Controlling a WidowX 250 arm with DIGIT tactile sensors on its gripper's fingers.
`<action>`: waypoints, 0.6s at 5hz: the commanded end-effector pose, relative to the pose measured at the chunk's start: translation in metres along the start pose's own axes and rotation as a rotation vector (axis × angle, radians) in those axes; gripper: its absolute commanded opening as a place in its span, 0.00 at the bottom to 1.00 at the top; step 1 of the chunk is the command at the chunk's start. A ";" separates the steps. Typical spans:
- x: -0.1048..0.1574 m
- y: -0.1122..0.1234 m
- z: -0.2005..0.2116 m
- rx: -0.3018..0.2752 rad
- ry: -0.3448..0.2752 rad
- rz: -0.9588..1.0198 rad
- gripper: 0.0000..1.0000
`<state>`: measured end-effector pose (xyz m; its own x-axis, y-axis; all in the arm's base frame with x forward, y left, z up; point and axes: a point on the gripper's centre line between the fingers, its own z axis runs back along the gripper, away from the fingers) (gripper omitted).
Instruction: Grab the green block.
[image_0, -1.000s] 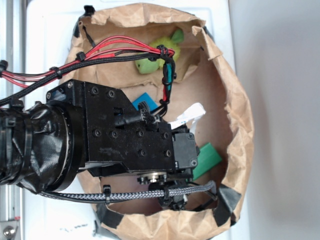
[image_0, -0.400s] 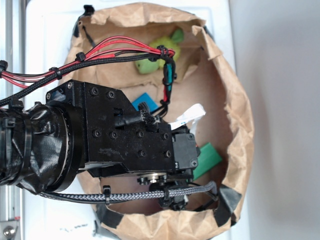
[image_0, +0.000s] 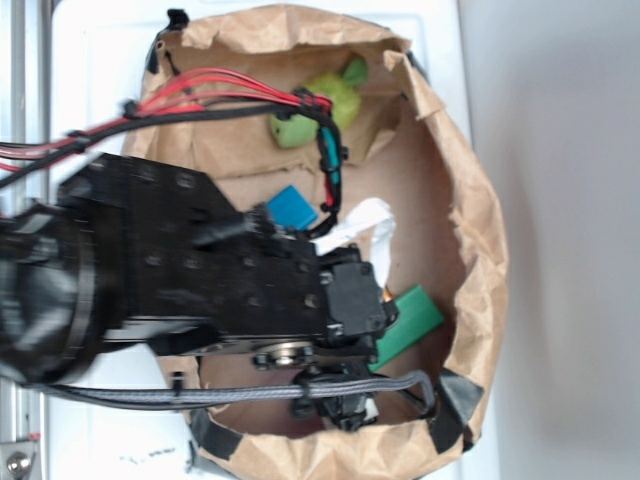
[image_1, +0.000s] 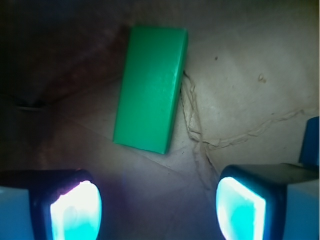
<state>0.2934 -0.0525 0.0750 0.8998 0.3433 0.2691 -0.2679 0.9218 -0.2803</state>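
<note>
Since a second ago, the black arm (image_0: 190, 270) has swung a little toward the left of the outside view and looks blurry, so it is moving. More of the green block (image_0: 410, 322) shows now. That seems good for the task, because the gripper (image_1: 159, 207) is lining up with the block.

From the wrist view, the gripper is spread wide, with nothing between its two fingers (image_1: 75, 210). The green block (image_1: 151, 88) lies flat just ahead of them, tilted a bit, and not yet between them. No finger touches it.

Everything sits inside a big brown paper bag (image_0: 470, 240). Lying in it are the green block near the right wall, a blue block (image_0: 290, 208), a fuzzy green toy (image_0: 330, 105) by the top, and a white scrap (image_0: 362, 222).
</note>
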 end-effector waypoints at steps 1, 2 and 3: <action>0.012 -0.005 0.023 -0.011 -0.096 -0.011 1.00; 0.013 -0.004 0.023 0.007 -0.098 0.004 1.00; 0.009 -0.006 0.028 0.007 -0.127 -0.004 1.00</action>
<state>0.2879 -0.0476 0.0802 0.8717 0.3759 0.3144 -0.3033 0.9178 -0.2564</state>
